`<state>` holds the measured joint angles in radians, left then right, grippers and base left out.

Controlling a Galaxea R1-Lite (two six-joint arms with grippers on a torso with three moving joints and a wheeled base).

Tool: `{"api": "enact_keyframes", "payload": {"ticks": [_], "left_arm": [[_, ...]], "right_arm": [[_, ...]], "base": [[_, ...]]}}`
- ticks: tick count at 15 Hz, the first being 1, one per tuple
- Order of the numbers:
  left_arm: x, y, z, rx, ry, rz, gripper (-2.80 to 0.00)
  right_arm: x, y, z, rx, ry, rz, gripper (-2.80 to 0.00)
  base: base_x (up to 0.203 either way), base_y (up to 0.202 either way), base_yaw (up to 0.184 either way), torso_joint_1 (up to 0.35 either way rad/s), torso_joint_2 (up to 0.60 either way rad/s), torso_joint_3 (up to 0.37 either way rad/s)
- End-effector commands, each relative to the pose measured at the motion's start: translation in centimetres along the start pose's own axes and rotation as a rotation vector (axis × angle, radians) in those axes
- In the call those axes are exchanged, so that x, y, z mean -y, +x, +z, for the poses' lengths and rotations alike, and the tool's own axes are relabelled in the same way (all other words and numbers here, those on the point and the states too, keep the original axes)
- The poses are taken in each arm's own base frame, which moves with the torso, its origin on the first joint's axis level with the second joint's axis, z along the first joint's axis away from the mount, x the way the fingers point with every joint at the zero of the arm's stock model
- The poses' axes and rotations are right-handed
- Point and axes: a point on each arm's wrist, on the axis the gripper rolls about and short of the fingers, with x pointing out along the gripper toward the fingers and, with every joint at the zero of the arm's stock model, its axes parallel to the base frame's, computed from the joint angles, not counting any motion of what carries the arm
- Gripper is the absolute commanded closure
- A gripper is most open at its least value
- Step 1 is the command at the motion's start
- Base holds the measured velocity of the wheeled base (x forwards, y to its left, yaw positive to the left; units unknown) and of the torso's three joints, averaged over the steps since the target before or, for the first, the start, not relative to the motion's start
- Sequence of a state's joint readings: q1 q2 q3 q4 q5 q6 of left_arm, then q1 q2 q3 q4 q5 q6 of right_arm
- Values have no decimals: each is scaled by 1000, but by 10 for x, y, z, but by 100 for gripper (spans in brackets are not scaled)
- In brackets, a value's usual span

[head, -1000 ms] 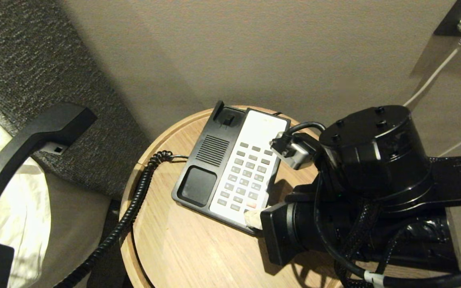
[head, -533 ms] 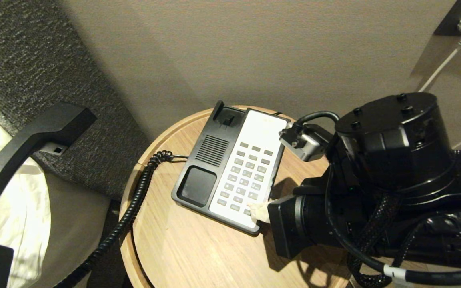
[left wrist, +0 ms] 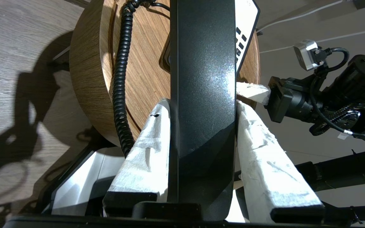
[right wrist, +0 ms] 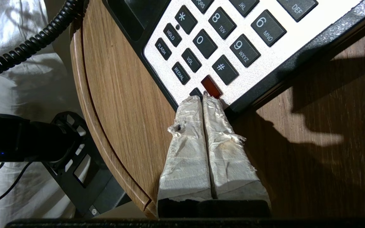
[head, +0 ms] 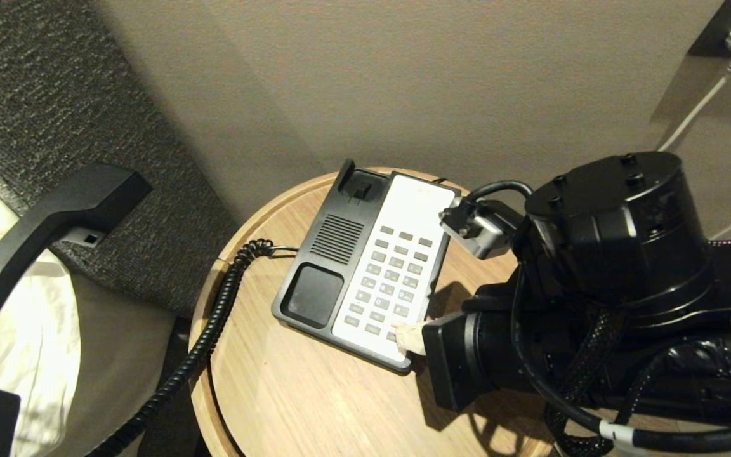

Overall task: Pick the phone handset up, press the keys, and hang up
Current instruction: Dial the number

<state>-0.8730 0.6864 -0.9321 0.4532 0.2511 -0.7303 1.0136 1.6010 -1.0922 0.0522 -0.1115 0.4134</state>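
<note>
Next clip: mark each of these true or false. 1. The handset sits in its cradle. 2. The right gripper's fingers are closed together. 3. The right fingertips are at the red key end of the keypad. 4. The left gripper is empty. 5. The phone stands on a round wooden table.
1. False. The handset is off the phone, clamped in the left gripper, out to the phone's left.
2. True. The right gripper has its wrapped fingers pressed side by side.
3. True. Its tips rest at the red key, on the keys' near edge.
4. False. Its fingers grip both sides of the handset.
5. True. The table is round and wooden.
</note>
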Motion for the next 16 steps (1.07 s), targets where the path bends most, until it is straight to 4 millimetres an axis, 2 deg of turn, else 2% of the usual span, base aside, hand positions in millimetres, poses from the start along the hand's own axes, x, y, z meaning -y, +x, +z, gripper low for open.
{"api": "enact_keyframes", "payload": {"ticks": [1, 9, 16], "left_arm": [[0, -1, 0, 2, -5, 1, 0], [-1, -2, 0, 6, -6, -3, 0], [-2, -3, 0, 7, -7, -4, 0]], "right_arm": [[0, 5, -1, -10, 0, -5, 0], [0, 16, -3, 7, -5, 0, 0], [2, 16, -5, 6, -9, -15, 0]], "base": [[0, 0, 0, 0, 0, 0], [0, 0, 0, 0, 0, 0], [0, 0, 0, 0, 0, 0]]}}
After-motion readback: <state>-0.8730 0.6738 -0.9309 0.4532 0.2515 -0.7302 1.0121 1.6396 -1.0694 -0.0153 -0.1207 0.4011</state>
